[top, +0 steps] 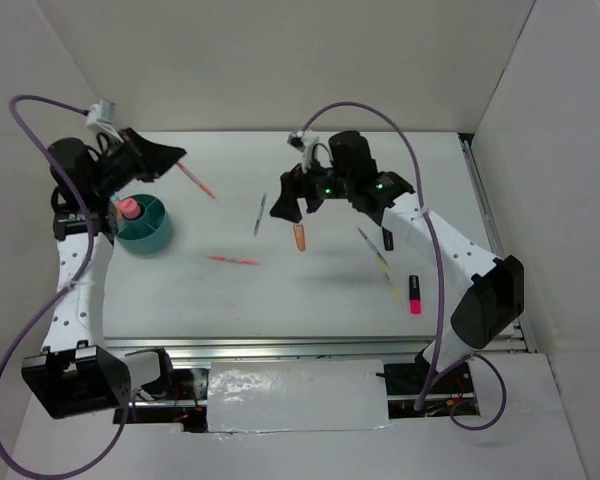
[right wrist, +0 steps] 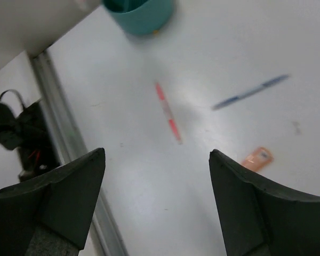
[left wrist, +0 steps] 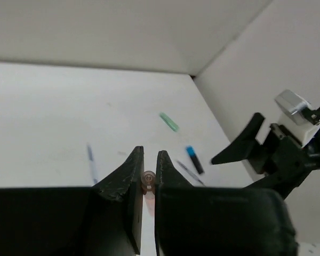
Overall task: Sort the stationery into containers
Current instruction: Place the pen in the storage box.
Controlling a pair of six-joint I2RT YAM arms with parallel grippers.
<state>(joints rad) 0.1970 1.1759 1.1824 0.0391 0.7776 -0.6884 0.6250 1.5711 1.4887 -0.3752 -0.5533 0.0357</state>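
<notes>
Pink highlighter (top: 415,297): lies far to the right of the teal tub (top: 150,238) and nearer the arm bases; not yet sorted.
Red pen (top: 232,260): lies flat on the table, right of the tub and a little nearer than it; loose.
Teal tub: stands beside the left arm, probably so that arm can drop things in easily. A pink-capped tube (top: 128,208) stands in one compartment.
Orange marker (top: 299,237): lies well to the right of the tub, just under the right claw.
Right claw (top: 298,208): hangs well right of the tub with its jaws spread wide and nothing between them. It is tilted well over, not lined up to come down on the orange marker.
Blue pen (top: 260,213): lies between the tub and the right claw.
Left claw (left wrist: 149,154): sits just beyond the tub's far rim, clamped on one end of a pink-red pen (top: 197,180). The pen juts right, away from the tub. Held by its end, it should swing over the tub and slide in upright.
</notes>
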